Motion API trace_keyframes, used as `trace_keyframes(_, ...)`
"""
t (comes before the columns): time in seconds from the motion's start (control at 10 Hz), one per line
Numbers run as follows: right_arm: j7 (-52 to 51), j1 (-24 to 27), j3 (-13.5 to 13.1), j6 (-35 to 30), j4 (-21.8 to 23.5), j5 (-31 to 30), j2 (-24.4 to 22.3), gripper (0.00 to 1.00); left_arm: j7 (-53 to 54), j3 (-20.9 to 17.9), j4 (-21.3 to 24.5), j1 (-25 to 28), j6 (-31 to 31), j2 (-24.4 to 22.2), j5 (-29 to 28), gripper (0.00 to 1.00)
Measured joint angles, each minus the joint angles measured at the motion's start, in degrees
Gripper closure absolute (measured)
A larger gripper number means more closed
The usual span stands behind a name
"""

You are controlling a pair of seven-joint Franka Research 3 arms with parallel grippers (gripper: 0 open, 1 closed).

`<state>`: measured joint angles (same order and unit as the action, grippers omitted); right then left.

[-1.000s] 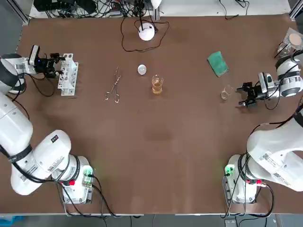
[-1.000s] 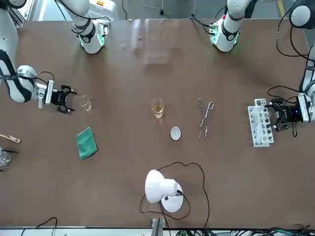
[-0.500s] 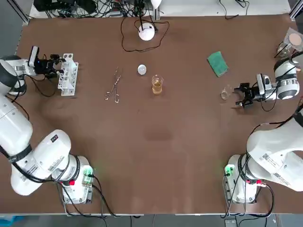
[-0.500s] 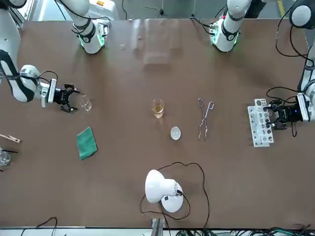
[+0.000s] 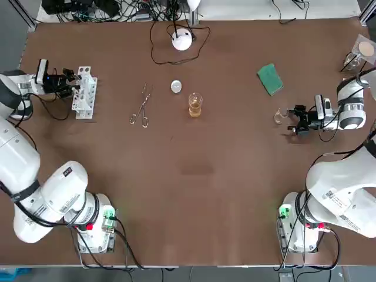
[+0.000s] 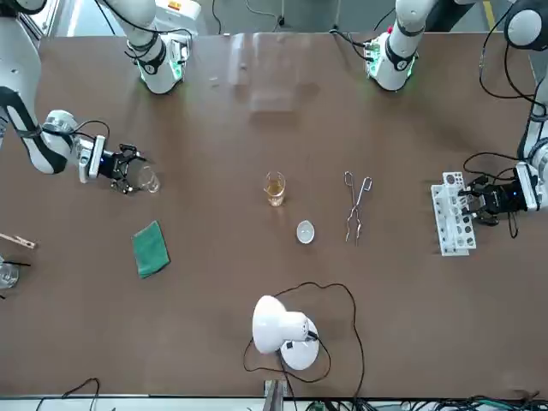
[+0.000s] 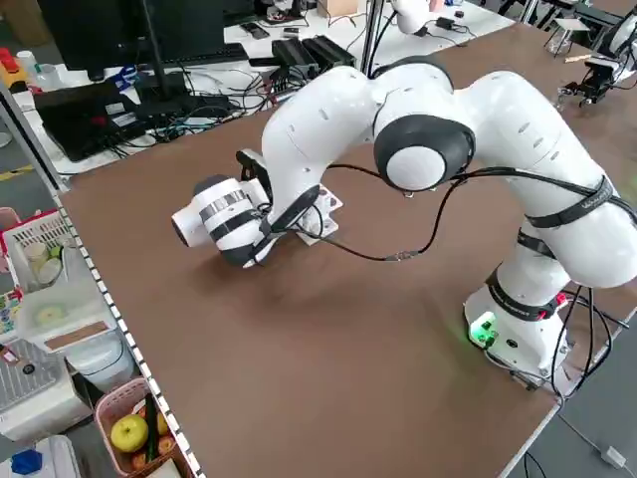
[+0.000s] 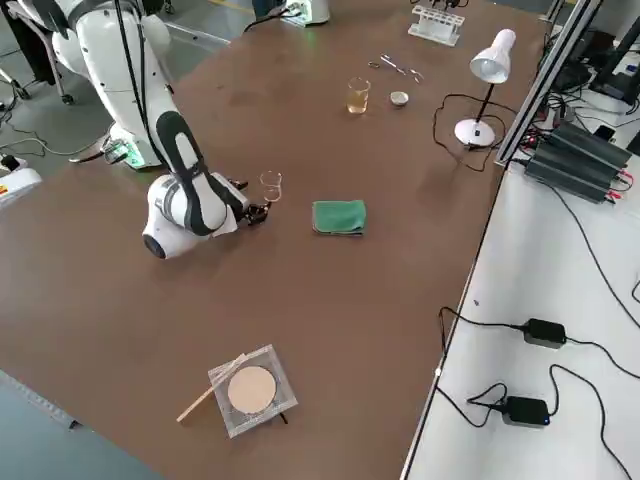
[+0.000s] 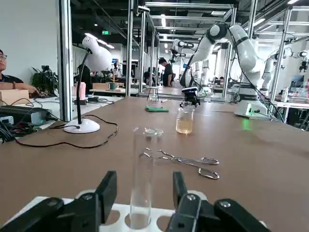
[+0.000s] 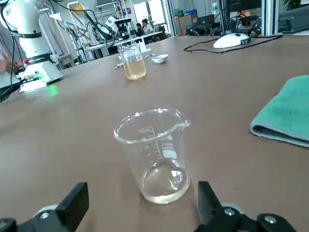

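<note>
Right gripper [image 5: 292, 121], fingers spread wide and empty, sits just short of small empty clear glass beaker [image 5: 279, 116] at table's 3 o'clock, seen from overhead. Left gripper [image 5: 71, 82], at 9 o'clock, fingers parted either side of clear glass test tube [image 9: 142, 179], not gripping it. Tube upright in white plastic rack [image 5: 84, 103]. Folded green cloth [image 5: 270, 79] at beaker's 12 o'clock.

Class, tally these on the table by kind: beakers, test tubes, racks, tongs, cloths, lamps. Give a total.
Beakers: 2, the empty beaker at the right gripper and the amber-filled beaker mid-table
Test tubes: 1, the test tube at the left gripper
Racks: 1
Tongs: 1
Cloths: 1
Lamps: 1
Total: 7
</note>
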<state>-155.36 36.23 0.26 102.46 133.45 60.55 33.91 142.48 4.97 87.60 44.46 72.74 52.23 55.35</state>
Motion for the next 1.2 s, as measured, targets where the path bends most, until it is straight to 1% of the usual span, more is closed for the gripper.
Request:
trace_keyframes(0.3,-0.66,-0.13,1.65,-0.03,0.00,0.69,-0.01,0.00,0.02,0.31,0.00,-0.01,0.43,0.60,0.03,0.47)
trace_keyframes(0.5,-1.67,-0.22,2.75,-0.02,-0.04,1.01,-0.11,0.00,0.02,0.71,0.00,0.00,0.43,0.61,0.52,0.52)
trace_keyframes(0.6,-2.52,-0.25,2.98,-0.02,-0.07,1.54,-0.19,0.00,0.02,0.86,0.00,0.00,0.44,0.61,0.63,0.59)
trace_keyframes(0.9,-3.76,-1.11,3.33,0.03,-0.15,3.81,-0.29,0.00,0.03,0.94,0.00,0.28,0.47,0.61,0.72,0.75)
trace_keyframes(1.0,-4.01,-1.88,3.34,0.11,-0.16,4.59,-0.29,0.00,0.04,1.25,-0.03,0.37,0.47,0.60,1.17,0.79)
trace_keyframes(1.2,-4.21,-3.04,3.34,0.32,-0.23,5.18,-0.29,0.00,0.04,1.47,-0.01,0.37,0.48,0.62,1.17,0.79)
